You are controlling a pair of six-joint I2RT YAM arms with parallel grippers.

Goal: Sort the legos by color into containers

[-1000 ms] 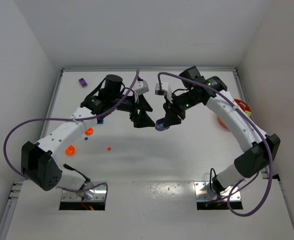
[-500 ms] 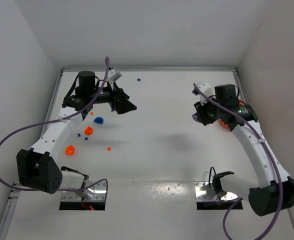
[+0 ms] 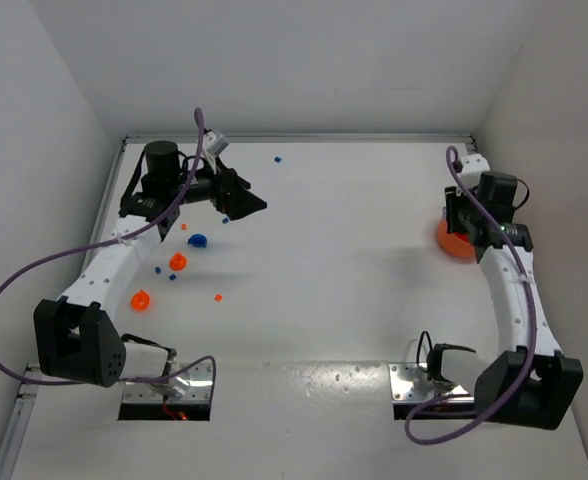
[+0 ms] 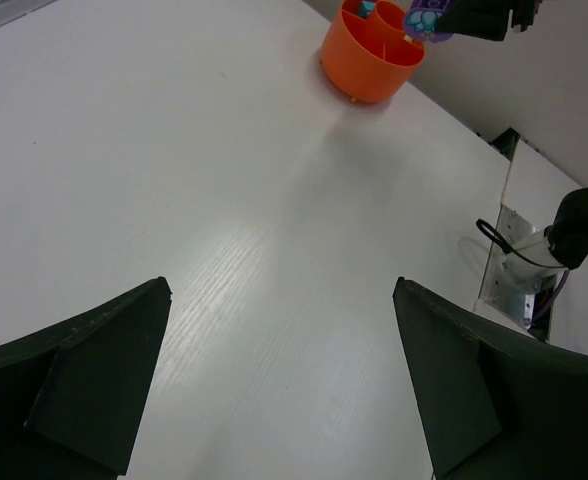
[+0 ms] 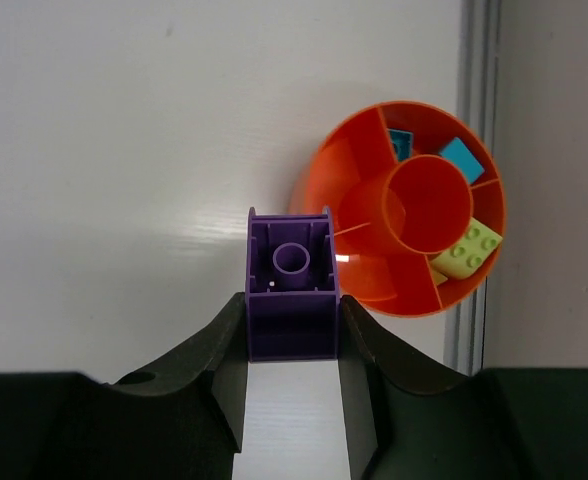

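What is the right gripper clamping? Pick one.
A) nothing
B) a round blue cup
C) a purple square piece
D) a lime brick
C: in the right wrist view the right gripper has its fingers pressed on both sides of the purple square piece, close to the orange bowl.

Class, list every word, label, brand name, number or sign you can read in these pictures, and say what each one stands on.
None can be read.
The purple brick in the right gripper, the orange bowl and the lime brick in it show no lettering; any marks on the studs are too small to tell.
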